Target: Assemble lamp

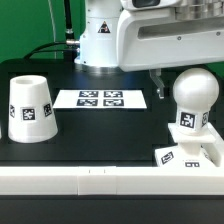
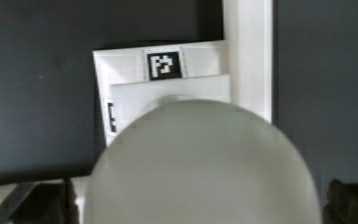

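Robot arm [image 1: 150, 35]: A bulky, smooth white casing is seen at the back, towards the exterior view's right. It is judged to be placed there so that the bulb can be worked on.
Tabletop [image 1: 100, 135]: A flat, matte black surface is bounded along its near edge by a white rail [image 1: 90, 182].
Marker board [image 1: 100, 98]: A thin white strip of printed tags is laid flat towards the back, between shade and bulb.
Shade [image 1: 30, 108]: A tapered cup of white plastic is stood on its wider end at the exterior view's left, well apart from the base. A black-and-white tag is carried on its side. It is judged to be parked stably there until it is needed.
Base [image 1: 168, 157]: A flat, square, stepped white slab with tags is set at the exterior view's right, against the rail. This is presumably so that it cannot slide under load.
Bulb [image 1: 192, 92]: A smooth round head on a tagged neck is stood upright on the base. Whether it is fully seated cannot be told.
Gripper [image 1: 162, 86]: It is spread wide and nothing is held. In the wrist view dark fingers [image 2: 34, 200] are seen on either side of the bulb's head, with gaps left between. It is judged to be lined up for a grasp.
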{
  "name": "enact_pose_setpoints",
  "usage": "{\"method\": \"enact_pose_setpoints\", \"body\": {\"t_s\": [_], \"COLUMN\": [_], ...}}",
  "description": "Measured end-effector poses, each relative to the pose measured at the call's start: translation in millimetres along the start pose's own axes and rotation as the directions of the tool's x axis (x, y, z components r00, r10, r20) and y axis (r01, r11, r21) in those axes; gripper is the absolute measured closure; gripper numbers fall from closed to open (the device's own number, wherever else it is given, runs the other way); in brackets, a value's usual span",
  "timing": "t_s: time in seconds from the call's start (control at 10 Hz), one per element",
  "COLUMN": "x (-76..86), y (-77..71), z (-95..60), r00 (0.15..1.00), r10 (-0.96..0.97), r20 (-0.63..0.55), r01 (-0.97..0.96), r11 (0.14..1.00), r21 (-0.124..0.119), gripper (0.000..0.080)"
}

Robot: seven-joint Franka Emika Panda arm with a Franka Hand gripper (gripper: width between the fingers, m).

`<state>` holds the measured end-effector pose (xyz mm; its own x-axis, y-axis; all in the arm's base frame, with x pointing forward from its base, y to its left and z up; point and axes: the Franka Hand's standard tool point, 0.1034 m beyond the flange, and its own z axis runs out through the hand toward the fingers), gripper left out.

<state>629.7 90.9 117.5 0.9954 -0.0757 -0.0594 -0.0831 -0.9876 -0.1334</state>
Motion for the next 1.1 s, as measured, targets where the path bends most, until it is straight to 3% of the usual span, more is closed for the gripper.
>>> {"method": "enact_pose_setpoints", "body": {"t_s": [0.5, 0.6, 0.8, 1.1], "x": [0.3, 0.9, 5.1, 2.0], "y": [3.1, 2.4, -3.0, -12.0], "z": [0.6, 1.0, 0.1, 2.6], "r00": [0.928, 0.896, 0.727, 0.553], "r10": [-0.373, -0.445, -0.687, -0.833], "r20": [0.001, 0.000, -0.006, 0.026], "r01": [0.373, 0.444, 0.684, 0.831], "r11": [0.928, 0.896, 0.725, 0.550], "r21": [0.000, -0.015, -0.076, -0.084], "gripper": [0.0101, 0.0101, 0.0101, 0.0101]}}
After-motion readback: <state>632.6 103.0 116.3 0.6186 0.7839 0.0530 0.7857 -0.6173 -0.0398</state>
